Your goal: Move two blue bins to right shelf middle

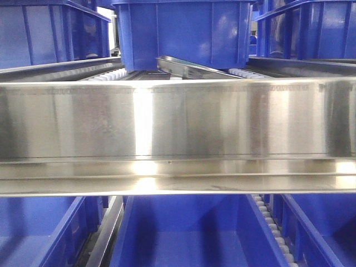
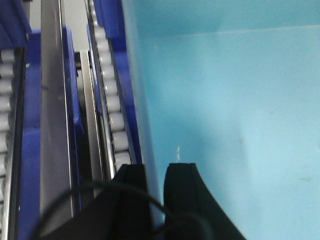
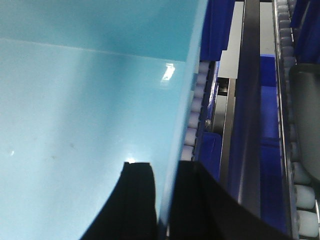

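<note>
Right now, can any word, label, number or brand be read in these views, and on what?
None can be read.
Rail: faint marks along its top edge, too blurred to read.
Crates: no print in view.
Bin: no print in view.

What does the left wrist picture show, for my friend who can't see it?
The left gripper pinches the side wall of a pale blue bin, one black finger inside, one outside. White rollers run alongside.
</note>
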You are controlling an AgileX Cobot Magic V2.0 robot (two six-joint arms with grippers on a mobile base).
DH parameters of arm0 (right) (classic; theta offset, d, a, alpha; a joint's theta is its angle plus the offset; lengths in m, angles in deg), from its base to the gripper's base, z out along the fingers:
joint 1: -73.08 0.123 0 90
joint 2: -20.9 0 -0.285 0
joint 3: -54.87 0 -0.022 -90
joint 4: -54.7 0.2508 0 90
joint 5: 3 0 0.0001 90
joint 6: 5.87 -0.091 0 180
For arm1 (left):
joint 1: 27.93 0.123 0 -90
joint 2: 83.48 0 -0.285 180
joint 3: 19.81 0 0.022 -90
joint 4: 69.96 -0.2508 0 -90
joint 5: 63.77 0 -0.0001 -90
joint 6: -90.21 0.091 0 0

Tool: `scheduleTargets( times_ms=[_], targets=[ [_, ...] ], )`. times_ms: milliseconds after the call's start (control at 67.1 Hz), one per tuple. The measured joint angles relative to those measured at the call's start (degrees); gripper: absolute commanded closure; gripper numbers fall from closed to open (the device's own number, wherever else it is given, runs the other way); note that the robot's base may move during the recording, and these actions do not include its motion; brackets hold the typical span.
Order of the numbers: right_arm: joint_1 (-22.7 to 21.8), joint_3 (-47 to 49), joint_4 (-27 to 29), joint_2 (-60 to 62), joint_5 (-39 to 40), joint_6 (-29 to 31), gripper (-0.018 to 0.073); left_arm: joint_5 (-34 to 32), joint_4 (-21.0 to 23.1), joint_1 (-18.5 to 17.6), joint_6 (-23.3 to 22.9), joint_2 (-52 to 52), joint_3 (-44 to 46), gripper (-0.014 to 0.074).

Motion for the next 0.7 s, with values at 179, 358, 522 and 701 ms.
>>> scheduleTargets(
  times_ms=[179, 358, 522, 701],
  targets=[
    [0.00, 0.00, -0.23, 0.00, 0.46, 0.00, 0.0711, -3.34, -0.42, 0.00, 0.00, 0.00, 0.00, 0.0707],
    [0.00, 0.00, -0.55, 0.10, 4.32, -0.14, 0.0711, -6.65, -0.98, 0.00, 0.00, 0.00, 0.00, 0.0707],
    [0.00, 0.00, -0.79, 0.22, 8.31, -0.03, 0.0711, -7.92, -1.39, 0.00, 0.00, 0.00, 0.00, 0.0707],
    [0.00, 0.00, -0.79, 0.22, 9.32, 0.07, 0.0711, -8.94, -1.45, 0.00, 0.00, 0.00, 0.00, 0.0707]
  ],
)
